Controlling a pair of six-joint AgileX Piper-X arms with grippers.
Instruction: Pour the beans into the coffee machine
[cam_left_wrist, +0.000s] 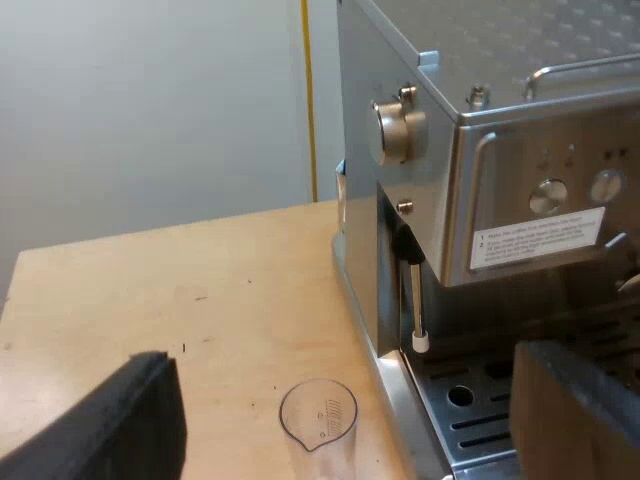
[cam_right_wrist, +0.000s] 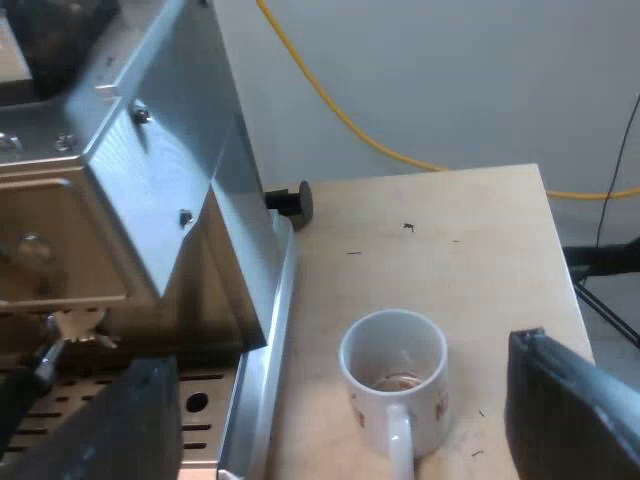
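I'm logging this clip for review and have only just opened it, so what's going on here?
Nothing is held yet. The left gripper hovers with its fingers open over the measuring glass, which stands upright on the table beside the espresso machine. The right gripper, fingers open too, hangs above the mug, which stands on the table by the machine. The glass is not picked up, so pouring has not begun.
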